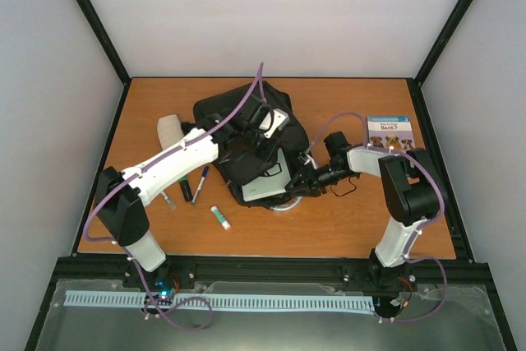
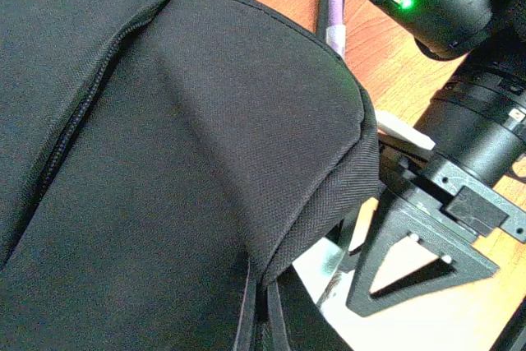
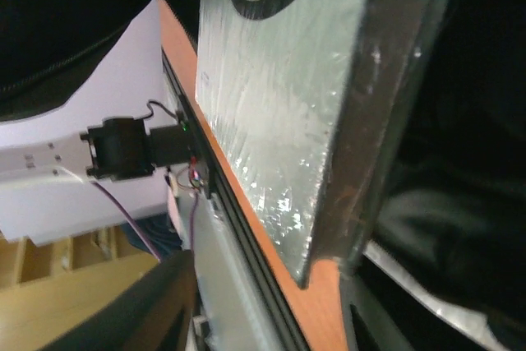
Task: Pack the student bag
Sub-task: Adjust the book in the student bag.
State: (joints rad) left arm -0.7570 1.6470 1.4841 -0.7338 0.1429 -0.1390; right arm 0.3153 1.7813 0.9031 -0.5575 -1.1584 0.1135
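l tool (image 1: 263, 123) over student bag (image 1: 237, 162), r tool (image 1: 299, 182) at its edge; can't tell either's grip.

Dog book (image 1: 389, 133), marker (image 1: 186, 187), glue stick (image 1: 220, 217), beige roll (image 1: 169, 130)

we are reading "Bark?" on the whitish-pink cover of the book (image 1: 390, 132) with dog pictures, the smaller line above it blurring beyond our reading, we are finding nothing legible in either wrist view

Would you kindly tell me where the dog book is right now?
In the top view, the dog book lies flat near the table's far right corner, apart from the student bag to its left.
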